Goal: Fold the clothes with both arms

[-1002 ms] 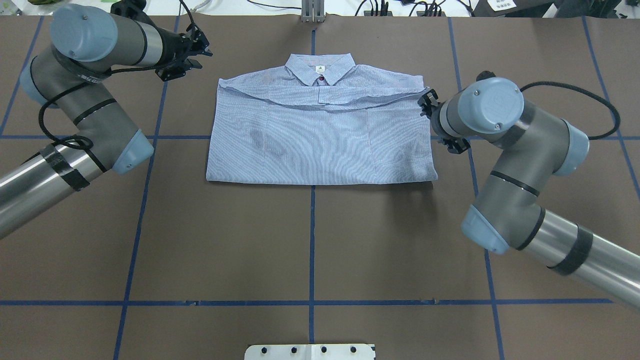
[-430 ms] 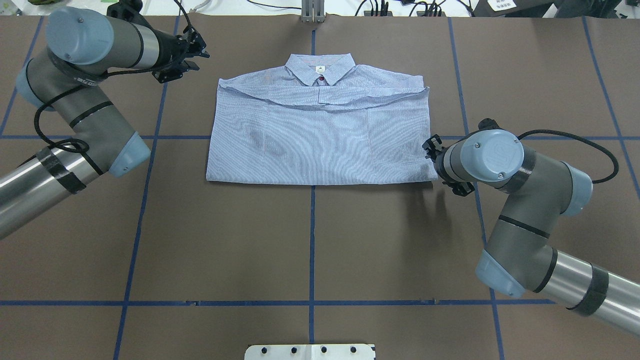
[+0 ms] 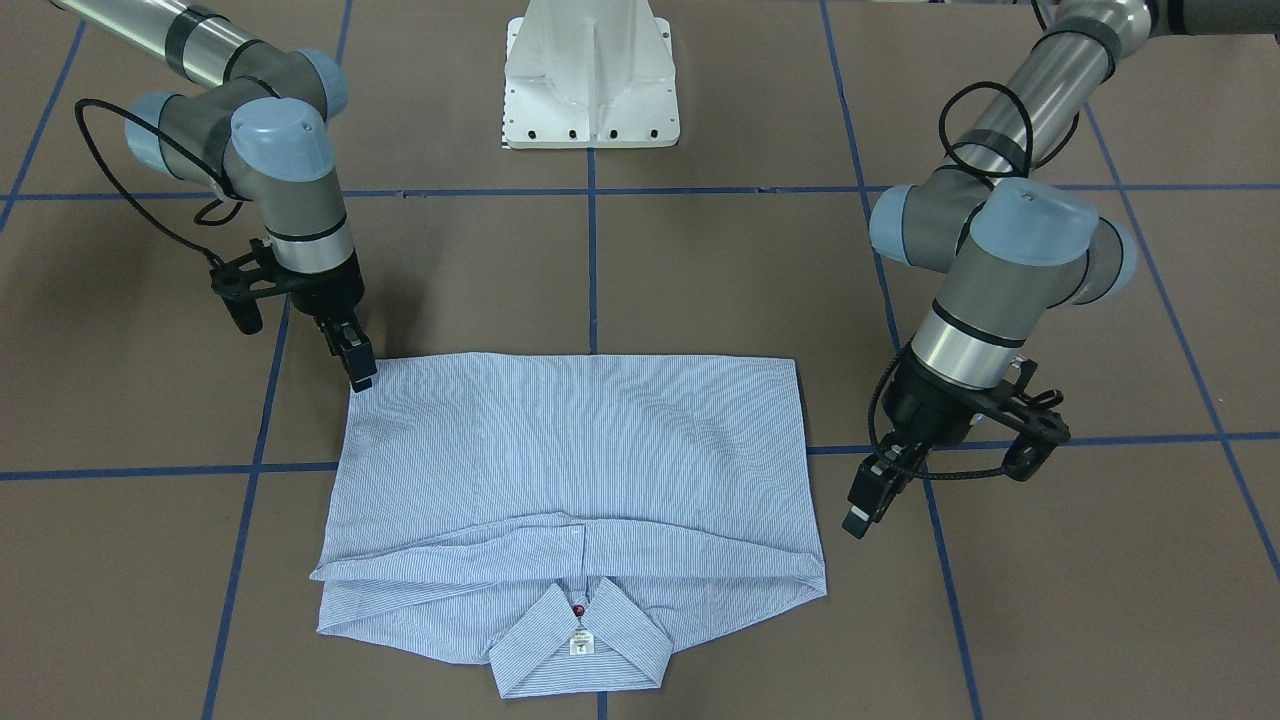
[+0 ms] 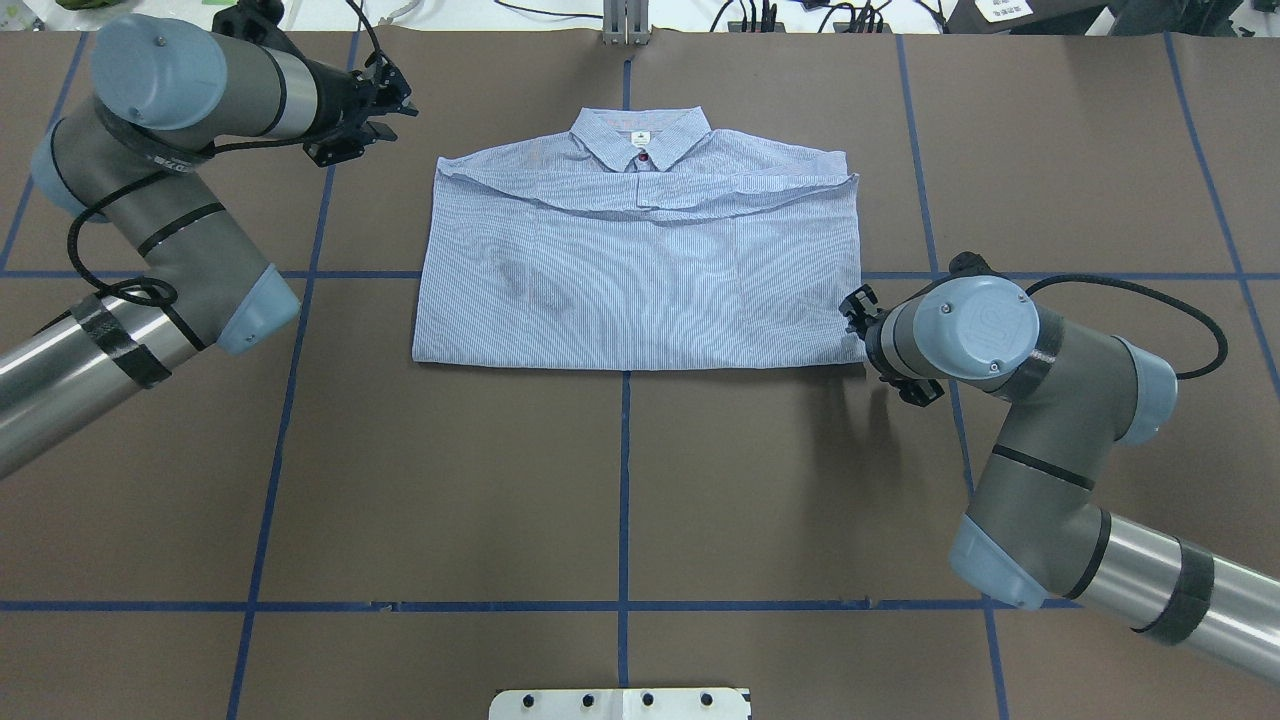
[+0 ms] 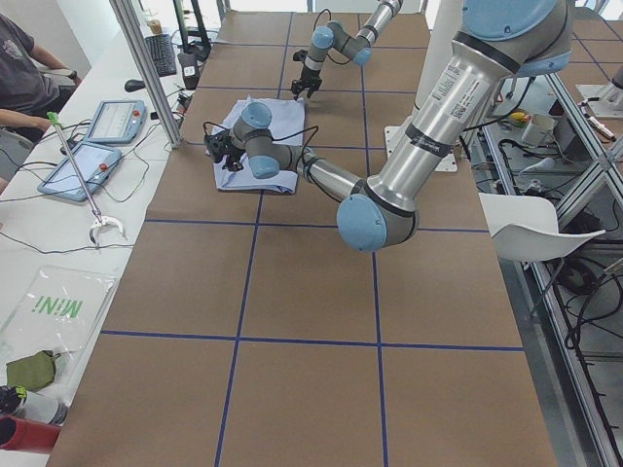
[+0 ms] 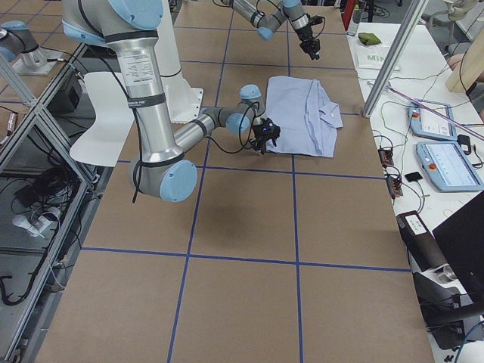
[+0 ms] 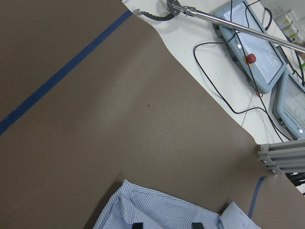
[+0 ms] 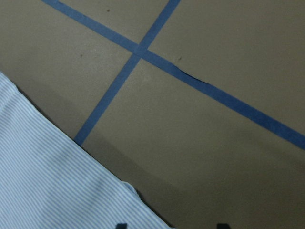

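**Right gripper slides down to the shirt's corner**

Since a second ago, the right gripper (image 3: 361, 378) has gone from the middle of the shirt's right edge to its bottom right corner in the overhead view. The left arm has hardly moved.

At the bottom edge of the overhead view sits the white base (image 4: 620, 703). Above it is the brown table (image 4: 620, 480) with blue tape lines (image 4: 624, 470).

Right of the middle, the right gripper points down at the shirt's corner. Its wrist camera shows two dark fingertips wide apart, with the edge of the cloth between them. I cannot tell if they touch it.

The shirt (image 4: 640, 270) lies flat in the middle, folded into a wide block. Its collar (image 4: 641, 135) is at the top.

In the upper left, the left gripper (image 3: 858, 520) hangs apart from the shirt. Its jaws are open too, and it holds nothing.
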`<move>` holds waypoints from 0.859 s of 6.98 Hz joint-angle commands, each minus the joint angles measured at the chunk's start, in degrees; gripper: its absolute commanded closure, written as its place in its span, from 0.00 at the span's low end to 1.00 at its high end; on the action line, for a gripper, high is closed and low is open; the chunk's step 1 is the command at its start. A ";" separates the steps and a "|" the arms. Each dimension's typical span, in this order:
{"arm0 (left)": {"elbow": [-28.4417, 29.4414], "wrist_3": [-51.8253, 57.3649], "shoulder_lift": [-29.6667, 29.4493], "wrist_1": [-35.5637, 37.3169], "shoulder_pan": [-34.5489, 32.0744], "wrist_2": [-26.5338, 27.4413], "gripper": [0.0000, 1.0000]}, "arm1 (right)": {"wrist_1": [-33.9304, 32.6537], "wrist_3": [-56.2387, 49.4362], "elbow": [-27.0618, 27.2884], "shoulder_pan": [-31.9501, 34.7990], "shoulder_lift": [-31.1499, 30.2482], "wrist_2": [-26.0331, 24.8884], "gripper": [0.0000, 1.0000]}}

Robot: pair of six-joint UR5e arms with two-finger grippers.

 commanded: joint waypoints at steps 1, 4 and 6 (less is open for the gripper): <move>-0.06 0.02 0.00 0.09 0.02 -0.02 0.56 | 0.00 3.15 0.08 -0.10 0.51 0.24 1.00; 0.03 0.02 0.18 0.18 0.02 0.07 0.56 | -0.17 3.16 3.14 0.16 -0.36 0.59 1.00; -0.41 -0.06 0.00 0.27 0.02 -0.28 0.56 | -4.54 3.86 16.34 -2.19 -7.43 4.34 1.00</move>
